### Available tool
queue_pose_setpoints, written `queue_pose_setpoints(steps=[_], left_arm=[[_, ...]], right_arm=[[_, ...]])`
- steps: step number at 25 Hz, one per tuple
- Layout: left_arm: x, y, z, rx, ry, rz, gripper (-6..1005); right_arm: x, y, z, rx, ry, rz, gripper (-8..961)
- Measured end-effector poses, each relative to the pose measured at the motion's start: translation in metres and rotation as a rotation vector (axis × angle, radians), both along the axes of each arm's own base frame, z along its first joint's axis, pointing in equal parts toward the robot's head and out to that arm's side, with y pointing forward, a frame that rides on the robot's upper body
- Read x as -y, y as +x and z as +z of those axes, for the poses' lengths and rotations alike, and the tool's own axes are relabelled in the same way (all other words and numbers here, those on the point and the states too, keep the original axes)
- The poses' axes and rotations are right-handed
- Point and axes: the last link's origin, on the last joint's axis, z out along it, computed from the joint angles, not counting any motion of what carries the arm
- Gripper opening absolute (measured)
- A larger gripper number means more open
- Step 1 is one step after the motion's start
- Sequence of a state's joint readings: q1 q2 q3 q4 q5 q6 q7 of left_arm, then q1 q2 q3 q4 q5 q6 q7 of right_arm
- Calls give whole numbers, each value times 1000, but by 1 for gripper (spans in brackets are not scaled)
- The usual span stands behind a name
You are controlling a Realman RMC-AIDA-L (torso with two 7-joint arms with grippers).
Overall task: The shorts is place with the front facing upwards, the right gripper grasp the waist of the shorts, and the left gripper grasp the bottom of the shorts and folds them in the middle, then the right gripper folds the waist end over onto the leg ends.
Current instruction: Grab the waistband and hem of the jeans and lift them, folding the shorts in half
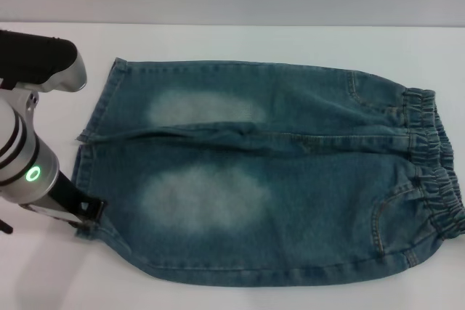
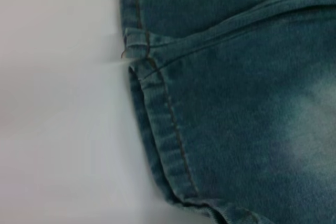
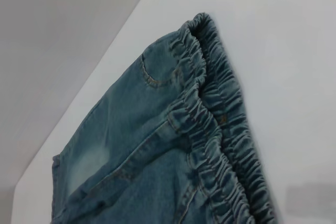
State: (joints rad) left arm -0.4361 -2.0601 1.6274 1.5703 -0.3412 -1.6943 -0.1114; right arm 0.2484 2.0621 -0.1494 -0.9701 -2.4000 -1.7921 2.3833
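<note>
While the shorts (image 1: 269, 172) lie flat and unfolded on the white table (image 1: 232, 41), front up, with leg hems at 9 o'clock and the gathered waist (image 1: 436, 172) at 3 o'clock, the task stands at its first step: securing both ends before the lengthwise fold. The left gripper (image 1: 89, 215) sits at the 8 o'clock corner, at the near leg's hem (image 2: 157, 129), its forearm angled down from the left edge of the head view. Its fingers are closed on the hem. The next move appears to require a firm pinch on the waistband by the right gripper. The right gripper is not visible; its wrist camera looks onto the waistband (image 3: 220, 129), suggesting it is poised near 3 o'clock.
</note>
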Motion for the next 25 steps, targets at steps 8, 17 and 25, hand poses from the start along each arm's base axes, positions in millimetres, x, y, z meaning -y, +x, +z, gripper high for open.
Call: queue_pose_setpoints(steps=[8,17,25], left_arm=[[-3,1,-1,-3,-7,-7,44],[-5,4,0,1,-9,-20,45],[-5,5,0,5,-12,-24,47]], right_arm=[[-7,-2,-10,-12,-14,18,775],[-21,-2,-13,21,-29,36,775],[-32,-3,-24,48,-77,57,776]])
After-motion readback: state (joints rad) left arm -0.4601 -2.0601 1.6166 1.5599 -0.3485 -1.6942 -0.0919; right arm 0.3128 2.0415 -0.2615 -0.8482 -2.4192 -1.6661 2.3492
